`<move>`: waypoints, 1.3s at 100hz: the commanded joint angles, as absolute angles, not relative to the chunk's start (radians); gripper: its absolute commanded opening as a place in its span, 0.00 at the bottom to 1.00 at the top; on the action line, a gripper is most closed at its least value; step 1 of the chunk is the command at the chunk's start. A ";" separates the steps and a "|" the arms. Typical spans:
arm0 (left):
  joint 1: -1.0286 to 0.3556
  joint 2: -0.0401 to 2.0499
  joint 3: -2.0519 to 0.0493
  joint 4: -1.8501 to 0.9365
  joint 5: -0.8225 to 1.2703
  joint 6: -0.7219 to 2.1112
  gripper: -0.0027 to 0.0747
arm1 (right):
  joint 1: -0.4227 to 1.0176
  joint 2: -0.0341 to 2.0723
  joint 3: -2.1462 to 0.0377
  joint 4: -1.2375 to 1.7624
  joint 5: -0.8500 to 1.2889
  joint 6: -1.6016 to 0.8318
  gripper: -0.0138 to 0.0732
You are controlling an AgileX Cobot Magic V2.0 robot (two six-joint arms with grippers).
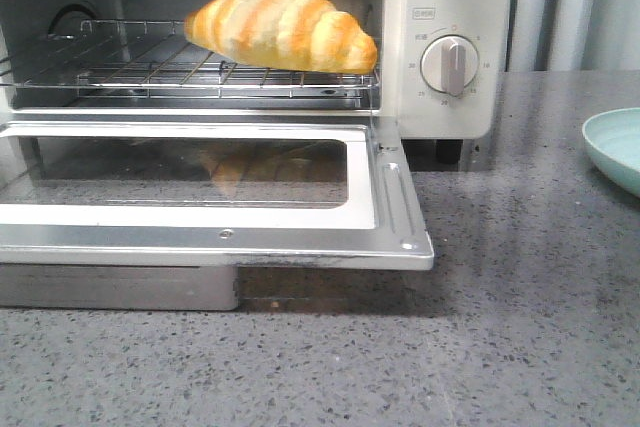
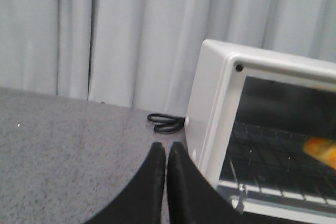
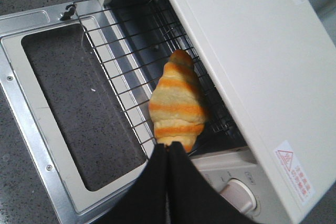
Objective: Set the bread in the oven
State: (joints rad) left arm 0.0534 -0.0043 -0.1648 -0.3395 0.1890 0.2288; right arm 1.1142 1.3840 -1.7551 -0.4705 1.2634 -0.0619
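The bread, a golden-orange roll with cream stripes, lies on the wire rack at the right side of the open cream-white oven. The drop-down door is folded flat towards me. In the right wrist view the bread lies half under the oven's top. My right gripper is shut and empty, high above the bread's near end. My left gripper is shut and empty, beside the oven's left wall. An end of the bread shows inside. Neither gripper shows in the front view.
A pale green bowl sits at the right edge of the grey speckled table. A black cable lies coiled behind the oven's left side. A beige dial is on the oven's right panel. Grey curtains hang behind.
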 commanded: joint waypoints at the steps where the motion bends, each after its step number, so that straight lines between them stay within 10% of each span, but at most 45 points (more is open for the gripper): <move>1: 0.058 -0.032 -0.145 -0.353 0.085 0.223 0.01 | 1.114 1.327 -1.781 -0.525 1.306 -0.050 0.07; 130: 0.058 -0.032 -0.065 -0.353 0.093 0.223 0.01 | 1.114 0.618 -1.056 -0.721 1.306 0.264 0.07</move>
State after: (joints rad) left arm 0.0534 -0.0043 -0.0362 -0.3413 0.1727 0.2288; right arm 1.1149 0.6211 -1.0366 -0.6745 1.2690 0.2585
